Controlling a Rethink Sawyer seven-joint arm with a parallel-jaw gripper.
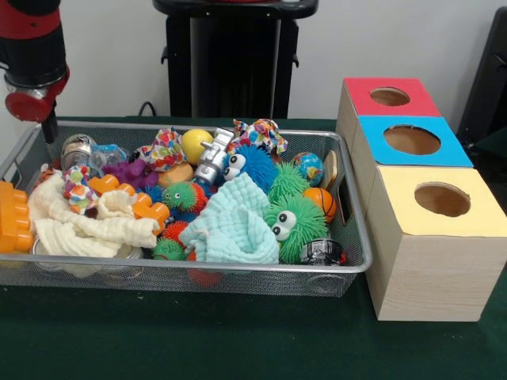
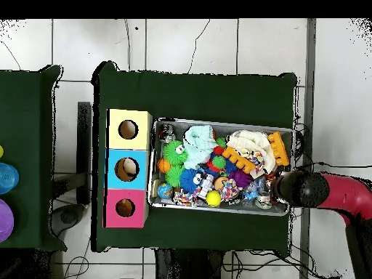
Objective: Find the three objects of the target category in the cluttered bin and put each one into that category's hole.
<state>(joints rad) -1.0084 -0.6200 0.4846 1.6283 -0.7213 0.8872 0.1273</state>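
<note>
Silver mesh bin (image 1: 358,237) is sitting mid-frame, still heaped with toys, and I'm seeing nothing dropped yet at the red-panelled hole (image 1: 390,96) at upper right (its inside is hidden). One silver figure (image 1: 176,174) is lying near centre. Gripper (image 1: 49,127) is hanging upper left; its grip I cannot tell.

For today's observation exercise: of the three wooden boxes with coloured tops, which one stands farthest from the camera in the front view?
The red-topped box. It sits at the back of the row, behind the blue-topped box and the yellow-topped box, which is nearest the camera.
</note>
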